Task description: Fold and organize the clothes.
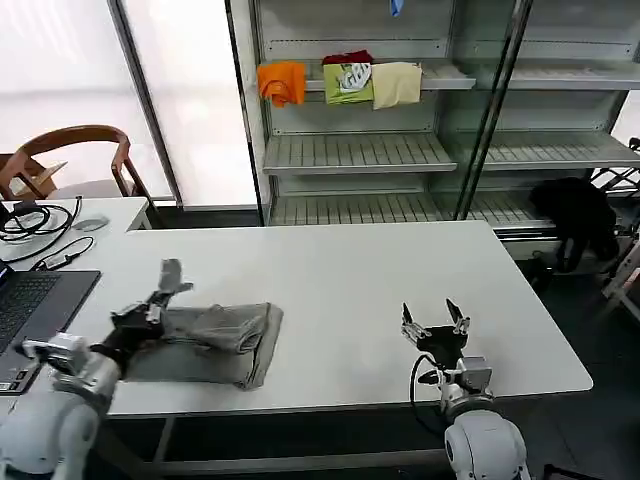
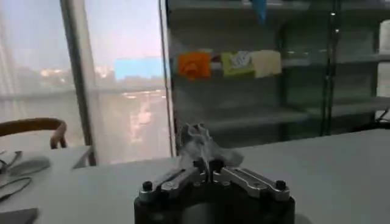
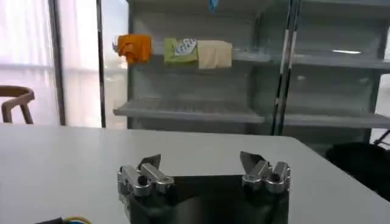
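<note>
On the white counter (image 1: 330, 270), toward the robot's left side: one light grey shirt (image 1: 215, 345), lying folded and rumpled, its long edge running across the near part of the surface.

Left gripper (image 1: 160, 298): at the left end of the shirt, fingers clenched on a corner of the grey cloth, which stands up in a small peak above them; the left wrist view shows the same pinched tuft (image 2: 201, 146) rising between the closed fingers (image 2: 177, 178).

Right gripper (image 1: 435, 322): idle over bare counter, well apart from the shirt, on the robot's right; fingers (image 3: 144, 173) released and spread wide, nothing between them.

Writing and labels: a white print shows on the green garment (image 1: 348, 82), too small to read. No other lettering can be made out.

Surroundings: a laptop (image 1: 25, 315) at the left edge of the counter; black cables (image 1: 35, 225) and a grey mouse (image 1: 90, 224) on an adjoining surface behind it; a wooden chair (image 1: 75, 160) beyond that. Behind the counter, a slatted metal shelf unit (image 1: 360, 150) carrying an orange garment (image 1: 282, 82), the green one and a cream one (image 1: 397, 84) side by side. A black bundle (image 1: 575, 215) lies at the far right, low beside the shelves.

Nothing lies between either gripper and the shirt.
</note>
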